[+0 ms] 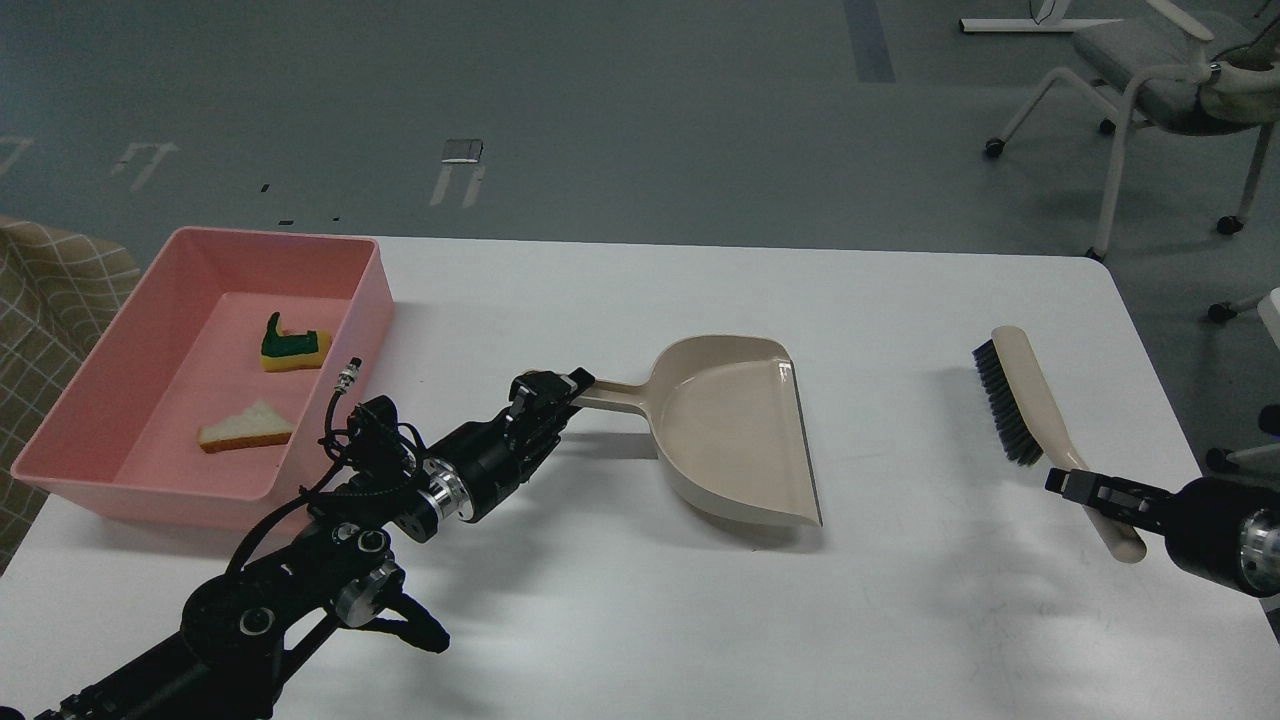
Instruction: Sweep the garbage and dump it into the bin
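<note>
The pink bin (92, 370) stands at the table's left. Inside it lie the white bread slice (244, 428) and the yellow sponge piece (293, 345) with a green top. My left gripper (556, 392) is shut on the handle of the beige dustpan (738, 428), which is low over or on the middle of the table and looks empty. My right gripper (1082, 488) is shut on the handle of a beige brush (1030, 400) with black bristles, held at the right side of the table.
The white table (640, 620) has its front and middle right bare. A patterned cloth (40, 300) lies off the left edge. An office chair (1170, 90) stands on the floor at the back right.
</note>
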Robot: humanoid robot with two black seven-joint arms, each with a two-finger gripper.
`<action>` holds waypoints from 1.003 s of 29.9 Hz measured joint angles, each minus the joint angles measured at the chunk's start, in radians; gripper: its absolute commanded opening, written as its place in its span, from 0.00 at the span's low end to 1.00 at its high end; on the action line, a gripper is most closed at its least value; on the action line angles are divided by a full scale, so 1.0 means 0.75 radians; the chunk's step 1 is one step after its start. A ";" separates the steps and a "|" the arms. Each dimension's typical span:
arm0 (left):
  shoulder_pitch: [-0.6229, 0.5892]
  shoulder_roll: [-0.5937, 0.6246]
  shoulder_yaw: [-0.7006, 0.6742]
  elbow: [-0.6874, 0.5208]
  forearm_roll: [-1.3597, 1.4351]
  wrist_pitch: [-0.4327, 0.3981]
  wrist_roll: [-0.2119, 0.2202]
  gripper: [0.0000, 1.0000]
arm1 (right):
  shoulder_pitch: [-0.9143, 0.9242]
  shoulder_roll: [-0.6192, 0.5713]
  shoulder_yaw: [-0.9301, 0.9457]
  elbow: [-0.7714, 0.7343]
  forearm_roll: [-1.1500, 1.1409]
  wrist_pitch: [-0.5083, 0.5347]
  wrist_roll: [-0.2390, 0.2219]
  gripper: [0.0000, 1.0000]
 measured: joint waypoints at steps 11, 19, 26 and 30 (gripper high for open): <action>-0.002 0.029 -0.021 -0.018 -0.014 -0.001 0.000 0.80 | 0.049 0.047 -0.107 0.031 -0.049 0.000 -0.006 0.00; -0.007 0.066 -0.026 -0.020 -0.018 -0.006 0.002 0.84 | 0.048 0.081 -0.113 0.040 -0.051 0.000 -0.006 0.11; -0.008 0.126 -0.030 -0.025 -0.020 -0.006 0.001 0.83 | 0.049 0.127 -0.112 0.031 -0.055 0.000 -0.018 0.30; -0.008 0.146 -0.050 -0.029 -0.020 -0.005 0.000 0.83 | 0.050 0.129 -0.110 0.030 -0.056 0.000 -0.033 0.37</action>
